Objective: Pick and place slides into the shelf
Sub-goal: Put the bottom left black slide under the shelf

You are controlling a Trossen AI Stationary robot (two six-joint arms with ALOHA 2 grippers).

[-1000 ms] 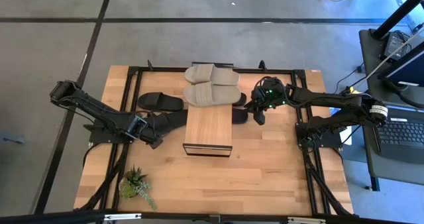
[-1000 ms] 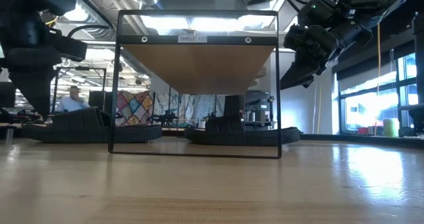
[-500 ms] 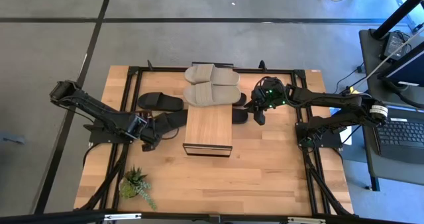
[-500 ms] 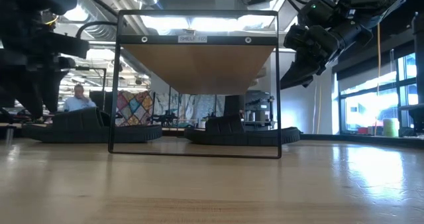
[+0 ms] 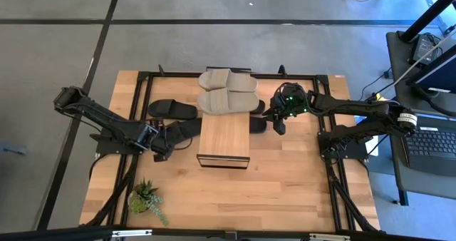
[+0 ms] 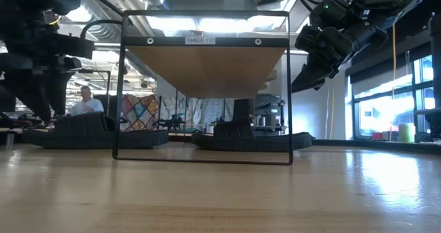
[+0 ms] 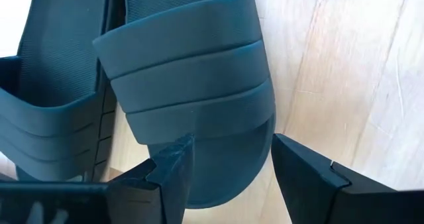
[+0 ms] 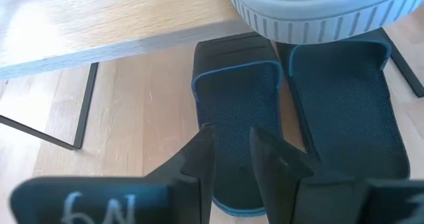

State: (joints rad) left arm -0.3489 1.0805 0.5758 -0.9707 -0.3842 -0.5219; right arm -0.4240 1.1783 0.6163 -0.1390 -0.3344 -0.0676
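The shelf (image 5: 224,137) stands mid-table, with two beige-grey slides (image 5: 228,91) lying on its plank's far end. Two black slides (image 7: 192,98) lie left of it, and two more (image 8: 298,111) lie at its right side, partly under the plank. My left gripper (image 7: 228,177) is low over the table and open. Its fingers stand on either side of the toe end of the nearer left black slide (image 5: 183,130); whether they touch it, I cannot tell. My right gripper (image 8: 232,164) hangs above the heel end of a right black slide (image 8: 238,105), raised off the table (image 6: 308,74), its fingers a narrow gap apart.
A small green potted plant (image 5: 146,198) stands near the table's near-left corner. The shelf's dark frame legs (image 6: 289,88) stand at its near and far ends. Bare wood lies on the near side of the shelf (image 5: 235,191). A person (image 6: 86,103) shows in the room behind.
My left gripper has shifted slightly toward the table's near edge beside the black slide, then kept still. The slides and the shelf lie where they were.
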